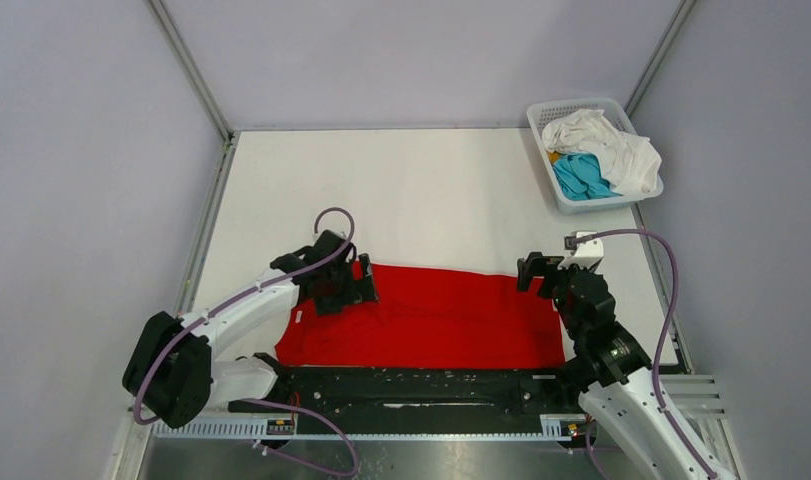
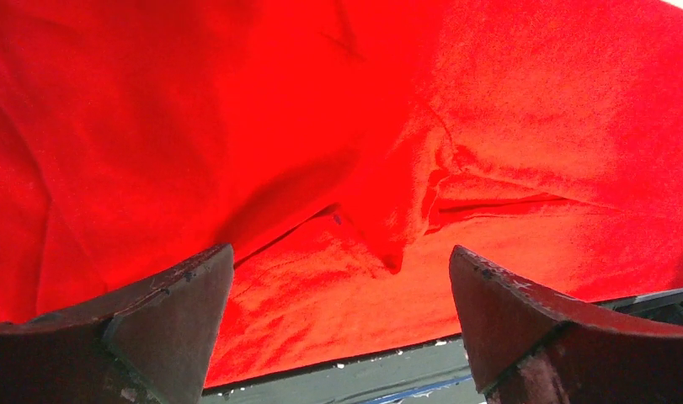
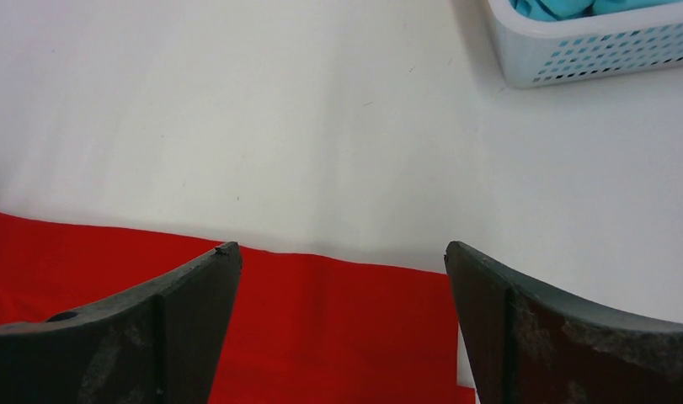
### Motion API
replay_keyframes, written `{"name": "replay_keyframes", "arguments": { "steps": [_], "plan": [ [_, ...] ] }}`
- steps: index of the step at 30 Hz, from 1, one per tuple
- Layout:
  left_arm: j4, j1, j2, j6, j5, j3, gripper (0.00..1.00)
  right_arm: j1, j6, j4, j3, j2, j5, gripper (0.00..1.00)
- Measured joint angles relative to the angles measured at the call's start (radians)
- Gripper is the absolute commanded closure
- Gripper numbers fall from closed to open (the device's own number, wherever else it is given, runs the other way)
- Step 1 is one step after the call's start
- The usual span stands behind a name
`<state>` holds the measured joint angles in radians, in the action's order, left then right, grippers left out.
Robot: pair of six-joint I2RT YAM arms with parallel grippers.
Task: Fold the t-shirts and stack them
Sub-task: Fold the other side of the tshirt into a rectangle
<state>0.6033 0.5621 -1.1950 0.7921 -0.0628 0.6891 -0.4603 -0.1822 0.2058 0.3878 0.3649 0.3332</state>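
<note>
Centrally, low in the top view, the red t-shirt (image 1: 431,315) lies spread flat on the white table (image 1: 431,190). The left gripper (image 1: 349,285) sits at its upper-left corner, fingers spread wide over rumpled red cloth, clasping nothing. The right gripper (image 1: 533,272) hangs at the upper-right corner, equally wide and holding nothing. In the upper right, a white lattice basket (image 1: 543,150) holds a white t-shirt (image 1: 606,140) and a teal-blue t-shirt (image 1: 581,178).

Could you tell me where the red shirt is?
Top view: red shirt along the table's near edge, left pincer and right pincer over its far corners.
</note>
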Motion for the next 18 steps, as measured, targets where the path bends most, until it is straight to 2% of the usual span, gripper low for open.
{"name": "replay_keyframes", "arguments": {
  "steps": [13,18],
  "plan": [
    [-0.085,0.123,-0.091,-0.01,-0.009,-0.022,0.01,0.0,-0.028,0.005,0.002,0.064,-0.003,0.0],
    [-0.07,0.241,-0.078,-0.008,-0.024,-0.033,0.01,0.0,-0.028,0.006,0.002,0.041,-0.003,0.01]
  ]
}}
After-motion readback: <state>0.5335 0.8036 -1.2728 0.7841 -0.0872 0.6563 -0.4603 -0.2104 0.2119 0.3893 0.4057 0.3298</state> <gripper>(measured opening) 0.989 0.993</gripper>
